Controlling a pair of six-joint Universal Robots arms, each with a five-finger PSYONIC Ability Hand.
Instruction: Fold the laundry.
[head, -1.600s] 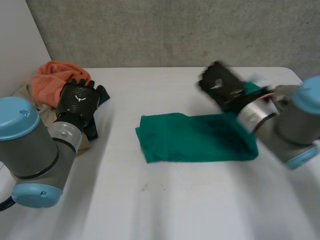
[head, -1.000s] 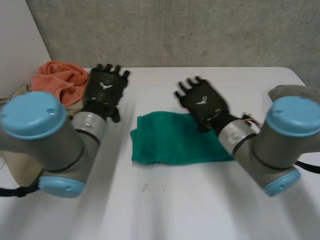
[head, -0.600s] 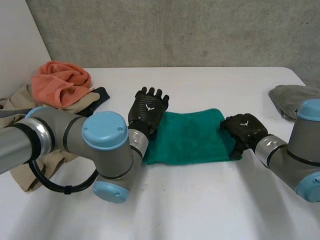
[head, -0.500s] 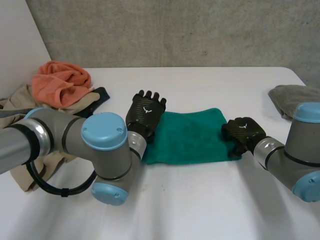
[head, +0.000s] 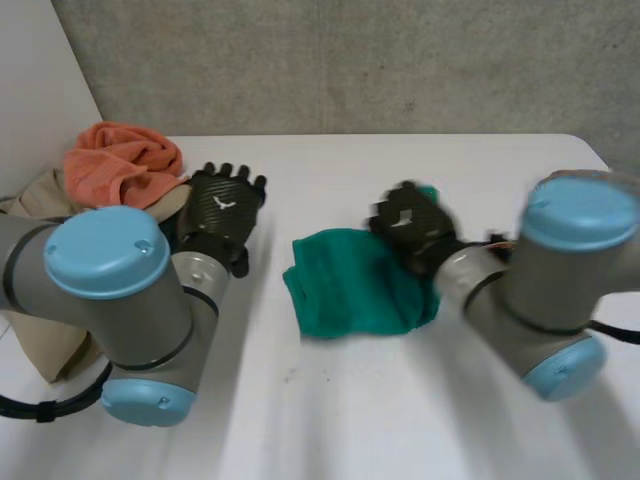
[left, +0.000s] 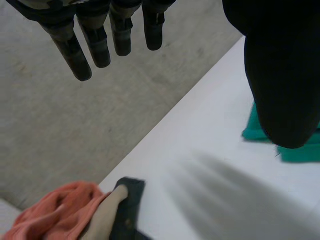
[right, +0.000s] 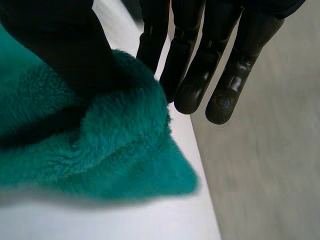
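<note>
Towel (head: 350, 285) edge in R hand (head: 412, 225) pinch; L hand (head: 222, 205) slack, apart.

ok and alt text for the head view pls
The right hand pinches the right side of a bunched green towel in the middle of a white table. The left hand hovers open next to a pile of orange and beige laundry at the table's far left.

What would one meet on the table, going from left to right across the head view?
orange towel → left robot hand → green towel → right robot hand, at the green towel's right end
</note>
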